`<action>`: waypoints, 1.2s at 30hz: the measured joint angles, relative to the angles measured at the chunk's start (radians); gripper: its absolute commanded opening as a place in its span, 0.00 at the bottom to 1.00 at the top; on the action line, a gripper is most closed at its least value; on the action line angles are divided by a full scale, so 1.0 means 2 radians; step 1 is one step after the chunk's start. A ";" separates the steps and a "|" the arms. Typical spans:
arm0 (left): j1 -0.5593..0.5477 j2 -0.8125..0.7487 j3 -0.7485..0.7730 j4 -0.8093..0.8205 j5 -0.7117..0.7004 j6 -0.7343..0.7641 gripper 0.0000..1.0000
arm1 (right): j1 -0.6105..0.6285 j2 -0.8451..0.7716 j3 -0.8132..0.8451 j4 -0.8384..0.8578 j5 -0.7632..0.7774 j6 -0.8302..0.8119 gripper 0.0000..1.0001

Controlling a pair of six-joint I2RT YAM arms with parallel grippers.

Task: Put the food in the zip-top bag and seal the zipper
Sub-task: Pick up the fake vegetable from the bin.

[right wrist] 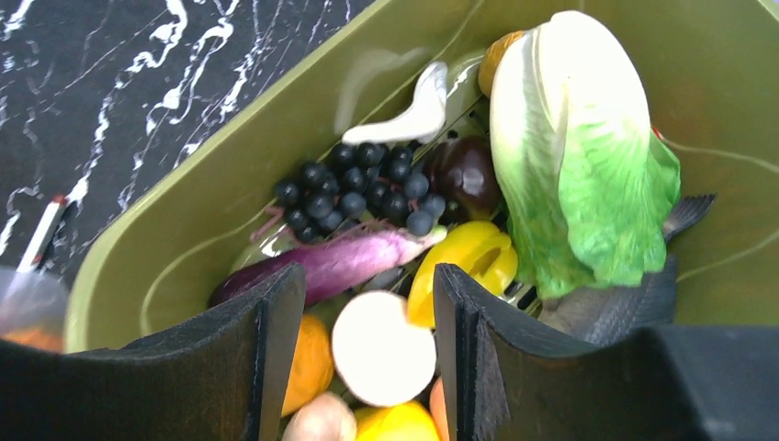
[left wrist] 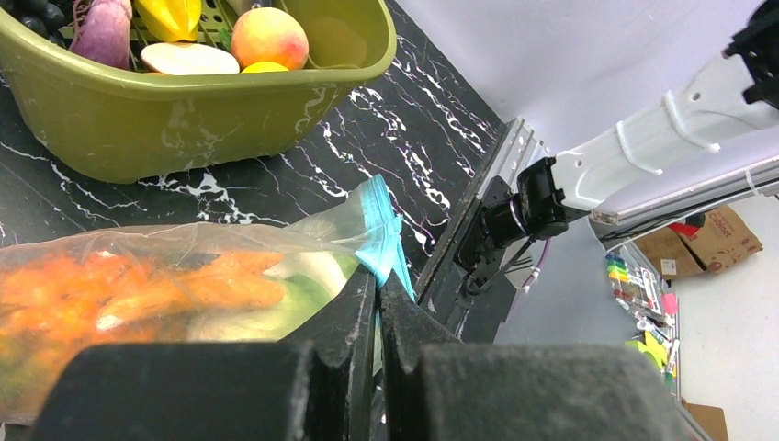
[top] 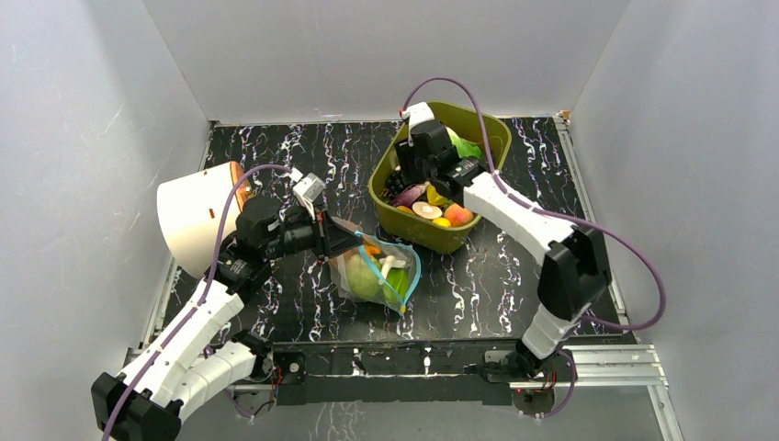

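Left gripper is clamped on the zipper at one corner of the bag, holding that corner up off the table. From the wrist view I cannot tell whether the pinch has both lips of the blue strip or only one. The bag lies between my two arms, just beside the near wall of the tub, with its mouth toward the tub. In the top view the strip runs in an open loop, so the bag is not sealed. Loaded so far, as far as I can see: a pale-green cabbage and an orange piece, plus something white I cannot identify through the crinkled plastic. Right gripper hangs over the tub with its jaws spread and nothing between them. Below it are dark grapes, a purple root, a yellow pepper, a white round slice and a big leafy green. The left wrist view also shows a peach in there. Judgement: filling is partly done, with most of the food left in the tub. The step in hand looks like the next pick, probably one of the pieces directly under the open jaws. After that come the remaining transfers and then the whole zipper run, not yet begun.
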State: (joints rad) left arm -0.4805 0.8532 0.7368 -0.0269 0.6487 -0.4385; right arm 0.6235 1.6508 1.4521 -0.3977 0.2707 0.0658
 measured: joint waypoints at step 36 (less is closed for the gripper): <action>0.000 -0.004 -0.009 0.028 0.022 -0.023 0.00 | -0.069 0.328 0.255 0.027 -0.021 -0.006 0.51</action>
State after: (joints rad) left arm -0.4805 0.8452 0.7189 0.0292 0.6918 -0.4835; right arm 0.4850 2.3070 1.9617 -0.3439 0.2283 0.0547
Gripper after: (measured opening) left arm 0.010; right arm 0.509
